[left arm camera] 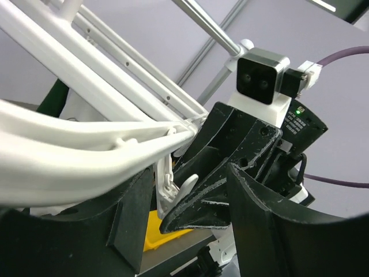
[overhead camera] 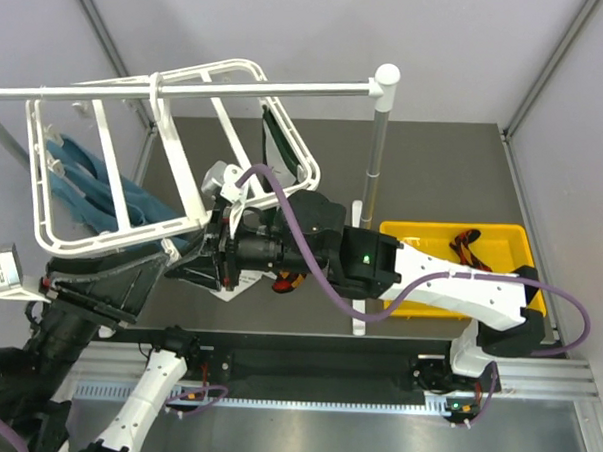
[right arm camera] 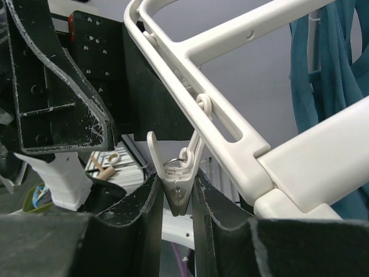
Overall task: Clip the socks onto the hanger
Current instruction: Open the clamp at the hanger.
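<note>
The dark grey table [overhead camera: 434,162] lay under a silver rail [overhead camera: 237,88], and from that rail hung the hanger [overhead camera: 43,175], a white frame tilted over the table's left half. The right arm [overhead camera: 449,283] stretched leftward across the table to the frame's near corner, where the left arm [overhead camera: 88,312] met it from the lower left. A yellow bin [overhead camera: 451,230] sat on the table's right side, well apart from the frame, with argyle socks [overhead camera: 468,243] lying in it. Teal socks [overhead camera: 93,192] hung inside the frame on its left, and a dark green sock [overhead camera: 277,135] hung at its far side. The left gripper [left arm camera: 187,193] stood just below the rim with its jaws released, wide apart and holding nothing; the other arm's fingers showed in the gap between them. The right gripper [right arm camera: 176,193] was clenched on a small white clip [right arm camera: 173,173], pinching its lower end between both pads. That clip dangled from the rim by a little white plastic loop
</note>
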